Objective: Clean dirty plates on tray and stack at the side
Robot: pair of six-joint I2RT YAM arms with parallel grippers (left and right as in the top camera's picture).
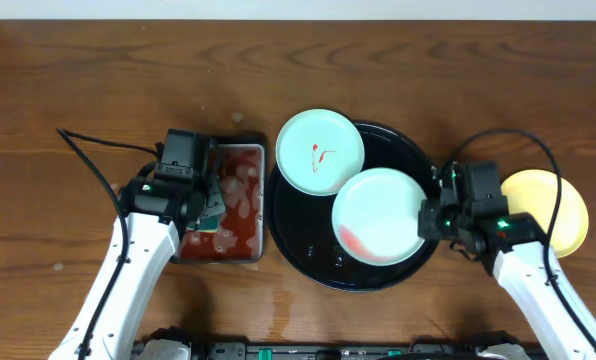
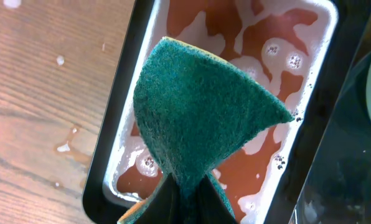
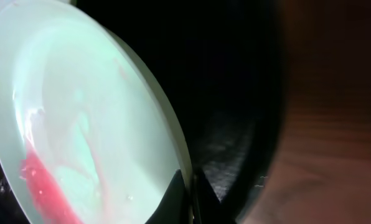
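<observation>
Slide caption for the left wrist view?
Left gripper pinches a folded green scouring sponge over a rectangular metal tray of foamy red water.

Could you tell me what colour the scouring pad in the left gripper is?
It is a dark green scouring pad, clearest in the left wrist view.

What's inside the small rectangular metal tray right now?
Reddish water with white foam patches fills the small rectangular metal tray. The left hand holds a green scouring sponge that hides the middle.
</observation>
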